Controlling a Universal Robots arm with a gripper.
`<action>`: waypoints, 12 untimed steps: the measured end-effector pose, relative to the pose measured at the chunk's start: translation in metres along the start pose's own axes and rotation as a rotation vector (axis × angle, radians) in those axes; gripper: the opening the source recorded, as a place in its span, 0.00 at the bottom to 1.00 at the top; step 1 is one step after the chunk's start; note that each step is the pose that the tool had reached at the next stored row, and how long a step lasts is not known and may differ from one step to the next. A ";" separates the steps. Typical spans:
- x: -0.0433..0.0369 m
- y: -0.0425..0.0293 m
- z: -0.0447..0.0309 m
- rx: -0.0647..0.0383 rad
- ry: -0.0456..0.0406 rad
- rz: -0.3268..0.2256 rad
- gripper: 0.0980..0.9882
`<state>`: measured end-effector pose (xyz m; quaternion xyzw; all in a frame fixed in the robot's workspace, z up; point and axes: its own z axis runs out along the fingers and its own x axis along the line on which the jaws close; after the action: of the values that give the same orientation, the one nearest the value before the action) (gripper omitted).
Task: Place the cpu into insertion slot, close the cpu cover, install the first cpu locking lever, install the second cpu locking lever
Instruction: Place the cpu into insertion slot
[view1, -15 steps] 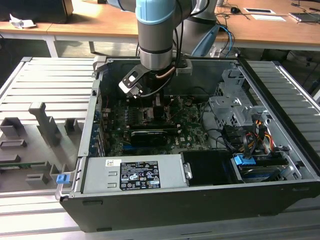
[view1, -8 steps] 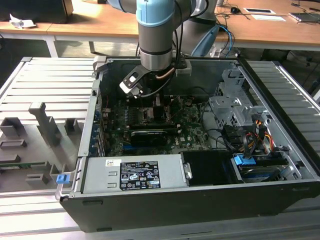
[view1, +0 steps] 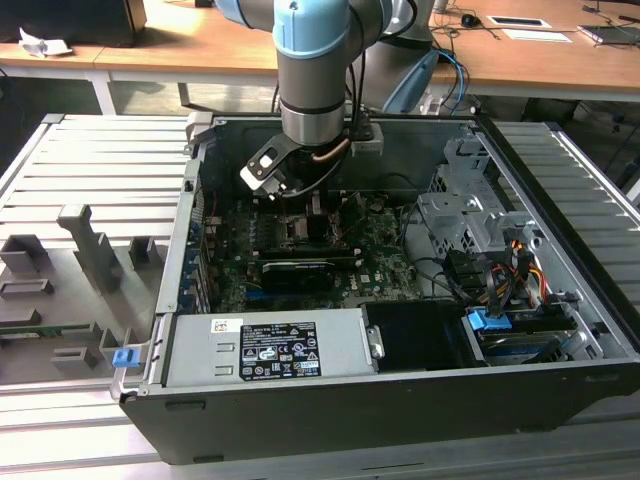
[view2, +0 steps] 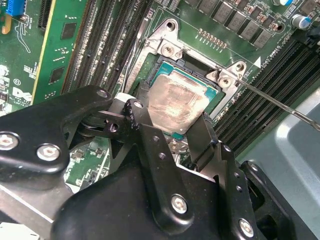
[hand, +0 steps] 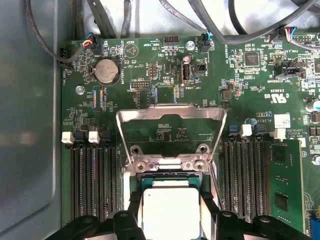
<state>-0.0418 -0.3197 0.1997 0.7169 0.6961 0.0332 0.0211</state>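
**Chip held at the open socket**

We are looking at an open computer case (view1: 330, 410) lying on a ribbed metal table (view1: 90, 160). The arm (view1: 315, 100) is reaching down into it from the far side.

Inside the case, a green circuit board (view1: 390, 262) is covering the floor. A grey power supply box (view1: 265, 345) is sitting along the near wall. A metal drive cage (view1: 455, 215) with bundled cables is sitting towards the exterior view's right. A long black card (view1: 300, 272) is standing on the board just nearer than the arm. On the table outside the case, towards the exterior view's left, some grey holders (view1: 85, 245) are standing.

In the second wrist view the claw (view2: 172, 107) is clamping the chip (view2: 177, 100). Its black fingers (view2: 202, 135) are pressing on two opposite edges. The chip is lying silvery face up within the socket (view2: 195, 57). We cannot tell whether it is fully seated or hovering just above.

In the first wrist view the cover plate (hand: 170, 108) is standing swung open on the far side of the socket, with bare board showing through its window. A thin lever (view2: 272, 99) is sticking out sideways from a corner of the socket, unlatched. Rows of black memory slots (hand: 95, 180) are flanking the socket on both sides. A coin battery (hand: 106, 71) is sitting farther along the board.
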 end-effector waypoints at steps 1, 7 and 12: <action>0.0000 0.0001 0.0002 0.000 -0.0001 0.000 0.50; 0.0000 0.0005 0.0004 0.000 -0.0002 -0.003 0.50; 0.0000 0.0005 0.0011 0.000 -0.0003 -0.003 0.58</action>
<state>-0.0413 -0.3197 0.1986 0.7159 0.6971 0.0331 0.0213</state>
